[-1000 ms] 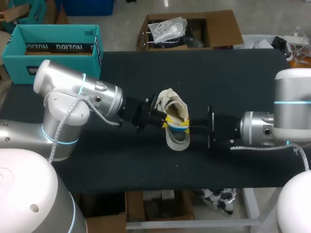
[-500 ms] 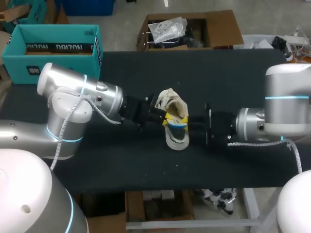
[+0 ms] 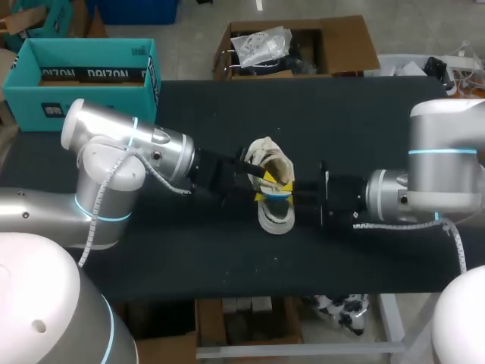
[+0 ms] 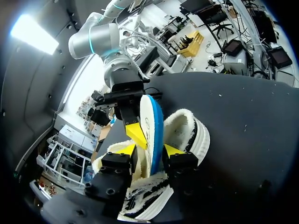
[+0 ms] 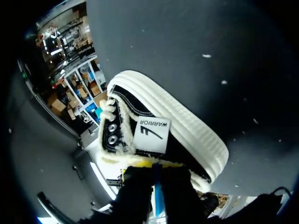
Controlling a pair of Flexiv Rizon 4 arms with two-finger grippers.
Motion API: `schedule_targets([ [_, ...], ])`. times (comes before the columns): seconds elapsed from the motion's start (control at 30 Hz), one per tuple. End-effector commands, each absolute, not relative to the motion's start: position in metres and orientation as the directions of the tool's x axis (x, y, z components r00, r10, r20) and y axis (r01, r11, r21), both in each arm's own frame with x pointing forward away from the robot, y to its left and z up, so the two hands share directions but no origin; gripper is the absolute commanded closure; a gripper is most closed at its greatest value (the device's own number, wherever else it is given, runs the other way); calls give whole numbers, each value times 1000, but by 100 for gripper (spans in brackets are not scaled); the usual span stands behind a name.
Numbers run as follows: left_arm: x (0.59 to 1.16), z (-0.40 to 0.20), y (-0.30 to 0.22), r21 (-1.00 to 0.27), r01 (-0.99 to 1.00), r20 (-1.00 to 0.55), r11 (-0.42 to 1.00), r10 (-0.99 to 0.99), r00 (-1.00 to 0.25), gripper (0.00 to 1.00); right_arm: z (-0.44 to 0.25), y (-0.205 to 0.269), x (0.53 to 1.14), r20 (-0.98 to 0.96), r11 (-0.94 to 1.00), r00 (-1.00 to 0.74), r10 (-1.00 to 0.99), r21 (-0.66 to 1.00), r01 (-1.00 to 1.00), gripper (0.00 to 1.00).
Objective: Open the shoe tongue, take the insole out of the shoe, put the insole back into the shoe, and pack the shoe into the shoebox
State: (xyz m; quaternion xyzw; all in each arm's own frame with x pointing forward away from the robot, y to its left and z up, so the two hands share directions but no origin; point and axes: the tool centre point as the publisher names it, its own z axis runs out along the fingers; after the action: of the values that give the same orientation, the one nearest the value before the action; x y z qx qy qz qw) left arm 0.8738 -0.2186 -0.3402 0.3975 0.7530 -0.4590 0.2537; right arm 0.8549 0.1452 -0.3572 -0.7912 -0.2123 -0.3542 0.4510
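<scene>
Insole (image 4: 150, 126) stands upright within left gripper (image 4: 150, 150), grip unclear; right gripper (image 5: 156, 171) clamps it over shoe (image 5: 187, 135).

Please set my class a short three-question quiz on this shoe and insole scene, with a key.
1. Fill in: the shoebox is ___ in colour.
2. True or false: the insole lies flat inside the shoe.
3. The left gripper and right gripper are: A) both at the shoe B) both at the shoebox C) at opposite table ends.
Key: 1 teal; 2 false, it stands on edge between the left gripper's jaws; 3 A.
</scene>
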Motion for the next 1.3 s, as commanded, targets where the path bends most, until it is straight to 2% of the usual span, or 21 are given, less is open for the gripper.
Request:
schedule_targets([
  [0.03, 861, -335, -210, -481, 835, -762, 265, 345, -548, 72, -359, 142, 852, 758, -509, 652, 1, -561, 653, 100],
  [0.13, 859, -333, -211, -478, 839, -767, 261, 340, -543, 82, -358, 141, 852, 760, -513, 650, -4, -560, 651, 100],
  [0.23, 857, -334, -214, -478, 840, -769, 257, 339, -542, 100, -358, 140, 852, 761, -517, 649, -7, -558, 649, 100],
  [0.33, 858, -336, -217, -480, 839, -768, 256, 341, -543, 100, -356, 140, 849, 762, -519, 648, -9, -557, 649, 100],
  [0.4, 859, -337, -217, -480, 839, -767, 257, 341, -544, 100, -352, 140, 844, 768, -517, 641, -13, -554, 653, 53],
  [0.47, 859, -337, -218, -480, 839, -767, 257, 342, -543, 100, -346, 140, 837, 777, -515, 629, -11, -544, 663, 36],
  [0.53, 859, -338, -218, -479, 840, -766, 256, 344, -542, 100, -341, 139, 830, 786, -517, 618, -7, -532, 671, 42],
  [0.57, 859, -338, -218, -479, 840, -766, 257, 345, -542, 100, -338, 139, 827, 791, -516, 611, -5, -526, 676, 53],
  [0.67, 859, -338, -219, -478, 840, -766, 257, 346, -542, 100, -332, 139, 820, 802, -507, 597, -4, -517, 690, 60],
  [0.73, 860, -337, -219, -477, 840, -767, 257, 346, -541, 100, -331, 140, 817, 806, -501, 592, 0, -513, 697, 73],
  [0.83, 860, -337, -220, -477, 840, -766, 259, 346, -542, 100, -331, 141, 816, 806, -496, 592, 0, -514, 700, 81],
  [0.9, 861, -338, -221, -477, 839, -766, 260, 345, -543, 100, -332, 142, 817, 804, -488, 594, -1, -519, 702, 100],
  [1.3, 881, -346, -224, -481, 827, -761, 291, 330, -559, 100, -343, 145, 840, 787, -470, 616, 6, -542, 697, 100],
])
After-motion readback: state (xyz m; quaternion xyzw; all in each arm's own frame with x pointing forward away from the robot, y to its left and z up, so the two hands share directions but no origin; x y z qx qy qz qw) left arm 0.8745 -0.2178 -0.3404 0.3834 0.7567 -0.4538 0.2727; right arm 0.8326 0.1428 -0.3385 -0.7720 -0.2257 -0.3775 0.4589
